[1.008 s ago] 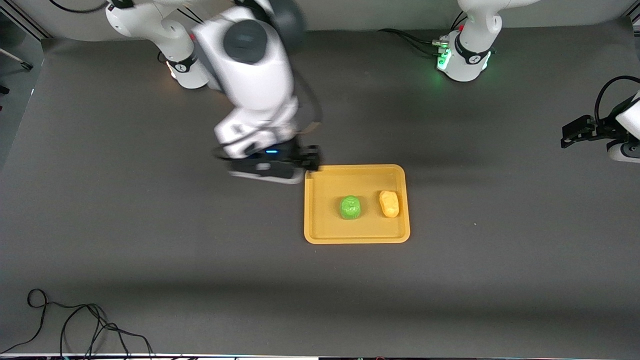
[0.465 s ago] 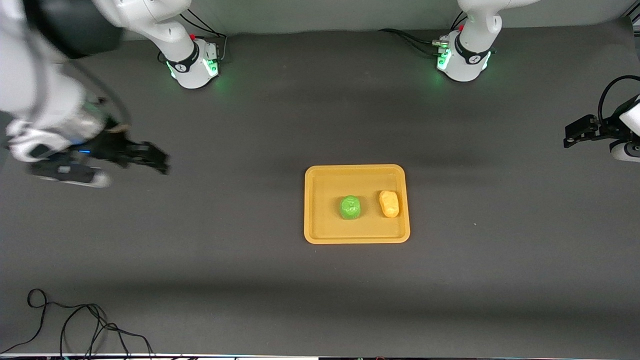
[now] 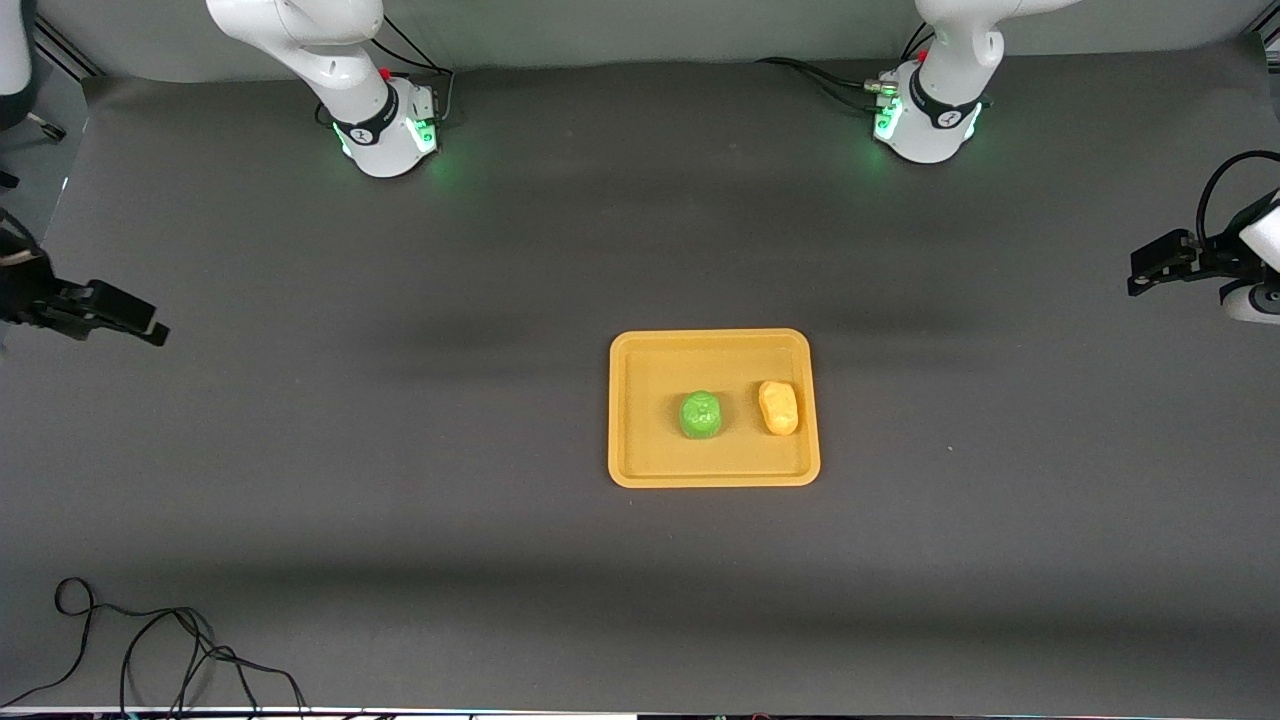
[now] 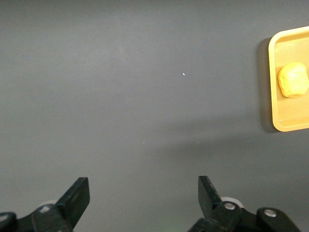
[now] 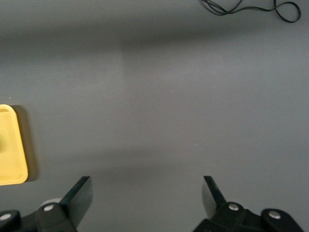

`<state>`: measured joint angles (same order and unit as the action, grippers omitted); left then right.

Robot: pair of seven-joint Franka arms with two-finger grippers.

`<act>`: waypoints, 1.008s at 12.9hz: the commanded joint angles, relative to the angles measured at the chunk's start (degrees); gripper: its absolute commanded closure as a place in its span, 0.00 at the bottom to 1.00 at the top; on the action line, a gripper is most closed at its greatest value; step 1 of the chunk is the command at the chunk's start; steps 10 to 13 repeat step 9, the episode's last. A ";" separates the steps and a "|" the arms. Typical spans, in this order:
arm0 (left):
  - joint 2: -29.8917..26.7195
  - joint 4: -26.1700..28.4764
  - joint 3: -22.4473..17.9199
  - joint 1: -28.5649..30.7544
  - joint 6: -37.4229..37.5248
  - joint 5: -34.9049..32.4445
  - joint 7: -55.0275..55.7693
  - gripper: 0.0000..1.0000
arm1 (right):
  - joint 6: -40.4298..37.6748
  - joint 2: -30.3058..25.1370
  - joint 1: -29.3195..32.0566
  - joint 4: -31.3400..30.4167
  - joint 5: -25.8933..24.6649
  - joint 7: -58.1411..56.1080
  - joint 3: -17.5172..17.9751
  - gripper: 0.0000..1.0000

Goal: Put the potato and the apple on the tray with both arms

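Note:
The yellow-orange tray (image 3: pixel 640 470) lies in the middle of the table. The green apple (image 3: pixel 701 414) and the yellow-orange potato (image 3: pixel 778 407) sit side by side on it, the potato toward the left arm's end. My left gripper (image 3: pixel 1140 270) is open and empty over the mat at the left arm's end; its wrist view shows the open gripper (image 4: pixel 144 191), the tray's rim (image 4: pixel 273 92) and the potato (image 4: pixel 293 80). My right gripper (image 3: pixel 140 322) is open and empty over the right arm's end; its wrist view shows the gripper (image 5: pixel 147 189) and a tray corner (image 5: pixel 12 164).
A dark grey mat (image 3: pixel 400 450) covers the table. Black cables (image 3: pixel 150 650) lie at the corner nearest the front camera, at the right arm's end, also in the right wrist view (image 5: pixel 246 7). The arm bases (image 3: pixel 390 130) (image 3: pixel 925 120) stand along the table's robot side.
My right arm has swung from beside the tray out to the right arm's end of the table. The left arm, apple and potato have stayed put.

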<state>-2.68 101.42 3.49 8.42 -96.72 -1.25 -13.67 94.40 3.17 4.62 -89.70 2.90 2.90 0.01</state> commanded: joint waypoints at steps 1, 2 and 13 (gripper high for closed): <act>0.04 -0.52 0.12 0.36 -0.49 0.02 -1.01 0.00 | 0.17 -0.98 -0.14 -1.01 -0.97 -0.87 0.78 0.00; 0.31 -0.78 0.12 0.36 -0.49 0.02 -1.01 0.00 | 0.09 -0.89 -0.40 -0.66 -1.06 -1.13 0.87 0.00; 0.75 -1.40 0.12 0.45 -0.49 0.10 -1.01 0.00 | -0.53 -1.06 -0.40 0.23 -0.97 -1.23 1.13 0.00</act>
